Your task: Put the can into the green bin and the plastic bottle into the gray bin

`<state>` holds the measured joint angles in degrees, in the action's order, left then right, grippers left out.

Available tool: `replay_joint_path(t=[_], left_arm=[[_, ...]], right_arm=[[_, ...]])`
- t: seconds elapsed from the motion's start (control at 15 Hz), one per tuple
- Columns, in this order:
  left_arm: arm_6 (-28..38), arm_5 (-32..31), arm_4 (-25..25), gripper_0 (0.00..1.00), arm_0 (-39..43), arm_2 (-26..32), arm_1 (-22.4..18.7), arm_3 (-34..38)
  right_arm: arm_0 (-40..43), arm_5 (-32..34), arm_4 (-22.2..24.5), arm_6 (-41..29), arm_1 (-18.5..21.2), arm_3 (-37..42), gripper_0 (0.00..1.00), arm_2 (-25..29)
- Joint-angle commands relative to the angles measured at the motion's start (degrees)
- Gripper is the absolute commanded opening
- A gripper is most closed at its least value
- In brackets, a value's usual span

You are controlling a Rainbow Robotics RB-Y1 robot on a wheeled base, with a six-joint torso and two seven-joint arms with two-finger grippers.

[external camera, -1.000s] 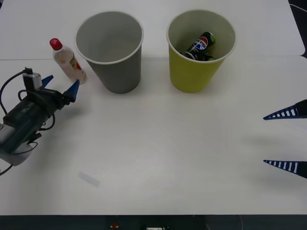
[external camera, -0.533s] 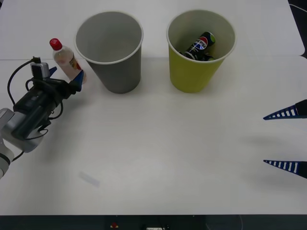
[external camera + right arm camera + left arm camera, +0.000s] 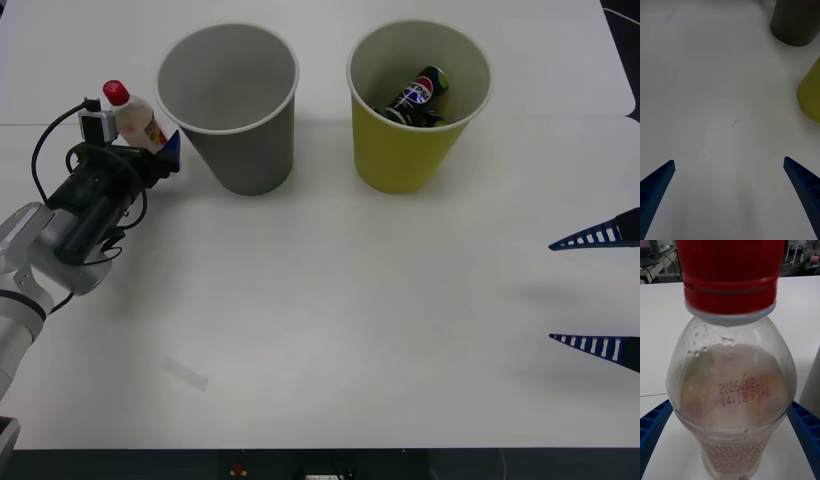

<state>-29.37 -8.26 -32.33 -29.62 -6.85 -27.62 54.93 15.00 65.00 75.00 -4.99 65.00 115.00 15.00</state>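
Clear plastic bottle [image 3: 138, 122] with red cap, upright on white tabletop [image 3: 330, 300] beside gray bin [image 3: 232, 105], between spread fingers of left claw [image 3: 150, 150], not yet clamped; can [image 3: 418, 96] inside green bin [image 3: 416, 105]; right claw [image 3: 596, 290] released, far right.

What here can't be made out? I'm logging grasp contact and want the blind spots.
- Plastic bottle base: front view, left gripper covers it.
- Finger contact on the bottle: left wrist view, unclear.
- Can lower end: green bin wall hides it.
- Right gripper: body cut off, front view edge.
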Motion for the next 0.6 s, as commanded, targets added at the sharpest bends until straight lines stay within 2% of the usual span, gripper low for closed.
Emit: replay_joint_path(t=[0.07,0.13,0.2,0.27,0.6], left_arm=[[0.3,0.1,-0.3,1.00,0.0,0.1,0.0,0.0],[0.3,0.1,-0.4,0.96,0.0,0.0,0.0,0.0],[0.3,0.1,-0.4,0.54,-0.1,0.0,0.0,0.0],[0.4,0.1,-0.4,0.00,-0.1,0.0,0.1,0.1],[0.5,-0.6,-0.8,0.00,0.0,0.0,0.0,0.1]], right_arm=[[0.0,0.0,0.0,0.0,0.0,0.0,1.00,0.0],[0.0,0.0,0.0,0.0,0.0,0.0,1.00,0.0],[0.0,0.0,0.0,0.0,0.0,0.0,1.00,0.0],[0.0,0.0,0.0,0.0,0.0,0.0,1.00,0.0],[0.0,0.0,0.0,0.0,0.0,0.0,1.00,0.0]])
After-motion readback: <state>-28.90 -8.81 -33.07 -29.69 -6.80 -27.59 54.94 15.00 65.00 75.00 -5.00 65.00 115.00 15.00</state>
